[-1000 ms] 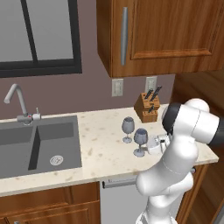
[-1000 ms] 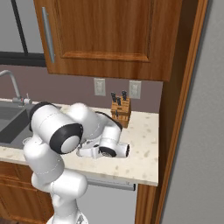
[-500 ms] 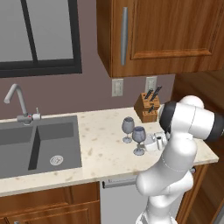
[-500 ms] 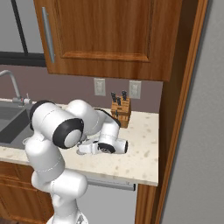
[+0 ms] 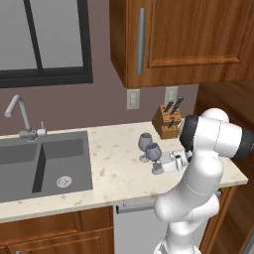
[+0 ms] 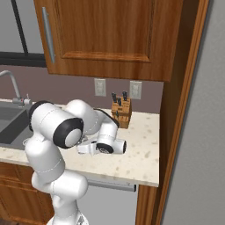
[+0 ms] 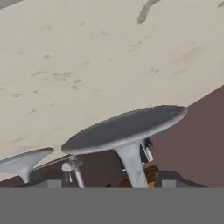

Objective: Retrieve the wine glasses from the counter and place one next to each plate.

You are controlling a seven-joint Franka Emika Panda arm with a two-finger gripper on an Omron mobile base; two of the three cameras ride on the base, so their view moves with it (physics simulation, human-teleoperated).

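Two blue-grey wine glasses are on the beige counter [image 5: 114, 173], the nearer wine glass [image 5: 154, 155] tipped to the left, just in front and to the right of the farther one [image 5: 145, 144]. My gripper [image 5: 163, 161] reaches in low from the right at the nearer glass's stem. The hand view is rolled over, so that glass's round foot [image 7: 124, 127] and stem [image 7: 131, 168] hang from the counter [image 7: 87, 65]. The stem rises between my fingertips [image 7: 173, 178], with a gap on each side. The gripper [image 7: 116, 183] is open around it. The other glass's foot [image 7: 24, 159] sits to the left. The plates are out of view.
A wooden knife block [image 5: 167, 121] stands at the wall right behind the glasses. The dark double sink [image 5: 44, 163] and its silver tap [image 5: 17, 111] lie to the left. Wall cabinets hang overhead, and a tall wood panel [image 6: 176, 132] closes the counter's right end.
The arm's big upper joint has eased a little to the left while the hand stays low at the nearer glass. The farther glass stands where it was; the nearer one has tipped to the left.
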